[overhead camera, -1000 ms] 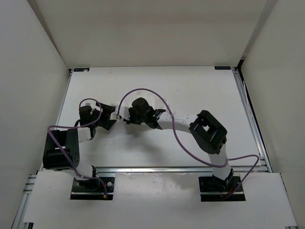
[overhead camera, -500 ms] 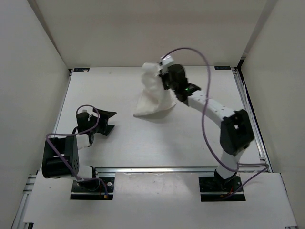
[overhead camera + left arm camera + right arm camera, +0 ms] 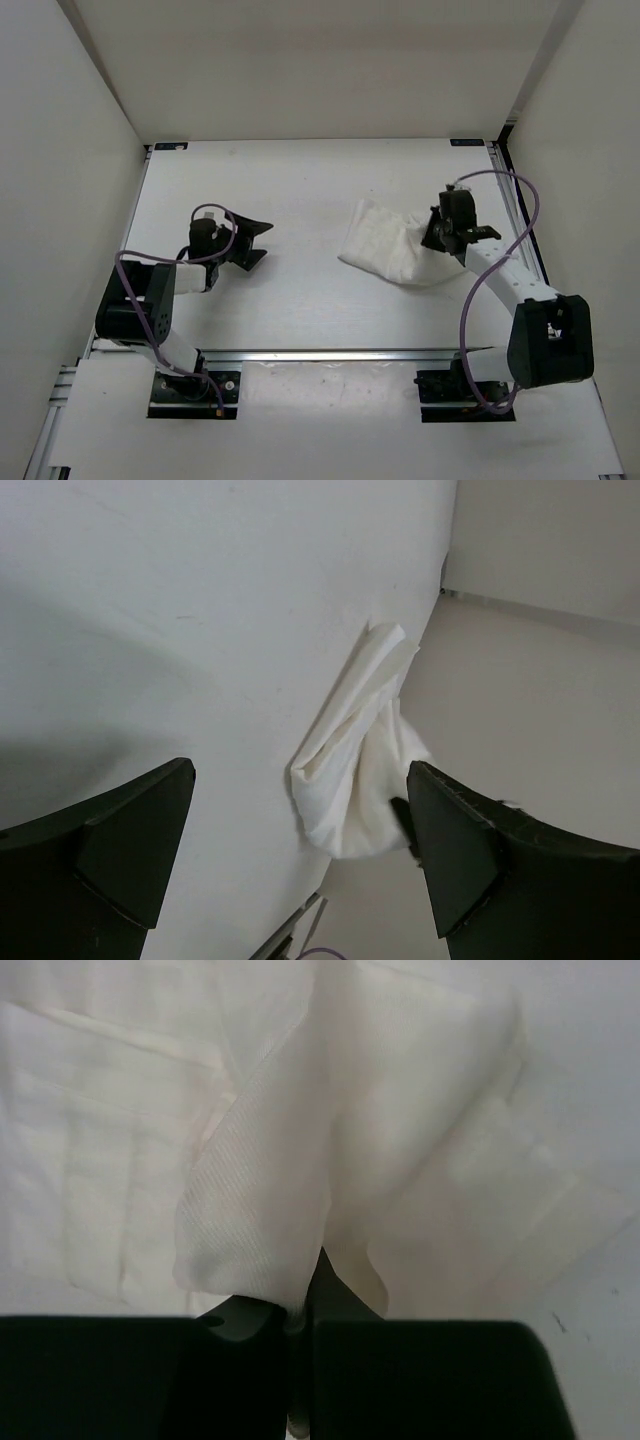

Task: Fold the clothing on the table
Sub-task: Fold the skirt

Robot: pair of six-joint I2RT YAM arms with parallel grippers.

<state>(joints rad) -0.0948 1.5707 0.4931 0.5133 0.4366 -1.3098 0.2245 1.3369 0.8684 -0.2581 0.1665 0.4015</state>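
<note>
We see the clothing [image 3: 385, 248] lying bunched on the right half of the table [image 3: 290, 180], a crumpled white mass with one corner reaching toward the table's middle. Our right end effector [image 3: 432, 238] sits low over the table at the right edge of the clothing, its jaws closed tight on a fold of the fabric. The right wrist view shows that ridge of cloth pinched between the two dark fingers [image 3: 200, 1380], with the rest spread on the table beyond. Our left end effector [image 3: 256, 243] hovers over the left half of the table, well apart from the clothing, jaws spread wide and holding nothing. In its wrist view the clothing appears across the table, framed between the open fingers.
</note>
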